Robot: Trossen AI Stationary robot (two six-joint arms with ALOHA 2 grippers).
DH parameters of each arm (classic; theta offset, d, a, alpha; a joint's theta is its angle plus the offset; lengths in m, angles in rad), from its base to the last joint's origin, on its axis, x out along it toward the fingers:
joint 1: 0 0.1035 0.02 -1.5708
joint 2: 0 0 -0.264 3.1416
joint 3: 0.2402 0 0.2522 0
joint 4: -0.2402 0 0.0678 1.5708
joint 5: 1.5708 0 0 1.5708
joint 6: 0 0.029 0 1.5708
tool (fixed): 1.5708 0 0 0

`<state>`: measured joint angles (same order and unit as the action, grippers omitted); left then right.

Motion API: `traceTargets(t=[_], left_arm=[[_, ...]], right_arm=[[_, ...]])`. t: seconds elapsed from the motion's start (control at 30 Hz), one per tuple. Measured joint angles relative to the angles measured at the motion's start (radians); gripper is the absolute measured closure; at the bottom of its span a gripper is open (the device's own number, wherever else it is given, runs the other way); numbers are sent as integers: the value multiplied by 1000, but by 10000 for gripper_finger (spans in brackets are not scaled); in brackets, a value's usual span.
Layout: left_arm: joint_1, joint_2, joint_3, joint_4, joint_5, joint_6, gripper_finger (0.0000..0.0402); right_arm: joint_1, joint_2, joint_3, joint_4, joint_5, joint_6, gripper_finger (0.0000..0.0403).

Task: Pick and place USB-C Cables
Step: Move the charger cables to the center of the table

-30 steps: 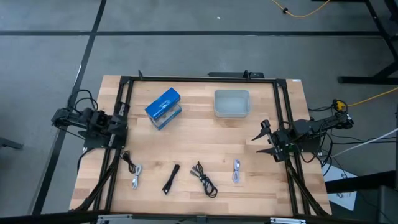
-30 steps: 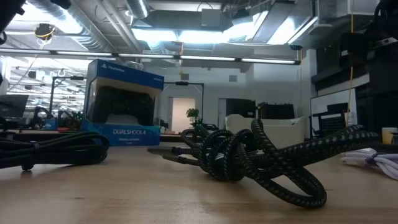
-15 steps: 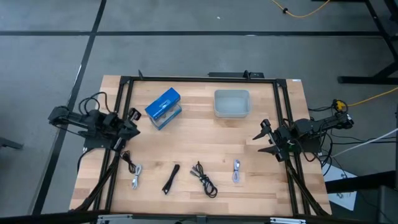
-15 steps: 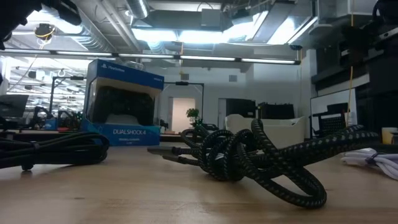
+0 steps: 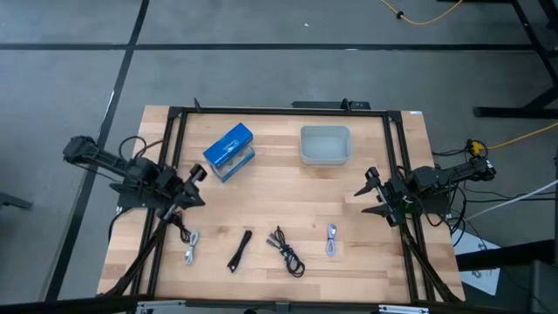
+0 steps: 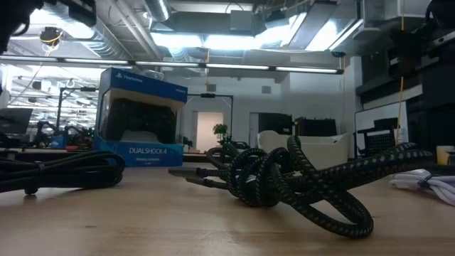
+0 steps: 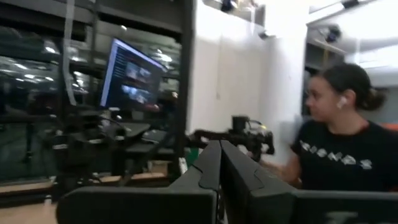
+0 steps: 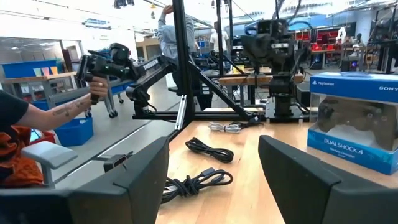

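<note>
Several USB-C cables lie flat along the table's near side: a black and silver-white pair [image 5: 187,242], a black bundle [image 5: 240,250], a dark braided coil [image 5: 286,251] [image 6: 284,178] and a silver-white one [image 5: 331,240]. My left gripper [image 5: 195,181] hovers above the table's left part, up from the pair, fingers shut [image 7: 219,171], touching nothing. My right gripper [image 5: 370,194] waits open at the right edge [image 8: 214,180], facing the braided coil [image 8: 196,182] and the black bundle [image 8: 209,149].
A blue box [image 5: 230,151] [image 6: 142,121] stands at the far left of the table, a clear tray [image 5: 325,145] at the far middle. Black frame rails [image 5: 166,157] run along the table's sides. A person [image 7: 342,146] shows beyond the table, an arm [image 8: 43,112] at its side.
My left arm has swung from the table's left edge toward the right and slightly toward the near edge, now reaching over the wood past the frame rail. The cables have not moved.
</note>
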<state>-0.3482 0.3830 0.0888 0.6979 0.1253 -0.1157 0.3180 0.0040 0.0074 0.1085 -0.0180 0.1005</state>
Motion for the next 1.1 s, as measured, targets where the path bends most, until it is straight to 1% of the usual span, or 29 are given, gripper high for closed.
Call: traceTargets(t=[0.1, 0.2, 0.33, 0.47, 0.6, 0.77, 0.87, 1.1], left_arm=[[-37, 102, 74, -10, 4, 4, 401], [-69, 209, 163, -65, 0, -5, 401], [-108, 324, 289, -198, -3, -8, 401], [-148, 410, 424, -382, -44, -29, 401], [-181, 481, 530, -536, -102, -156, 401], [-218, 552, 612, -641, -180, -297, 401], [-238, 588, 635, -703, -216, -384, 401], [-270, 650, 636, -867, -272, -627, 401]], right_arm=[[0, 0, 0, 0, 1, 0, 150], [0, 0, 0, 0, 1, 0, 150], [0, 0, 0, 0, 1, 0, 150], [0, 0, 0, -1, 1, 1, 150], [0, 0, 0, -1, 0, 17, 150], [0, 0, 0, -2, 0, 30, 150], [0, 0, 0, -2, 0, 29, 150], [0, 0, 0, -18, -2, 27, 150]])
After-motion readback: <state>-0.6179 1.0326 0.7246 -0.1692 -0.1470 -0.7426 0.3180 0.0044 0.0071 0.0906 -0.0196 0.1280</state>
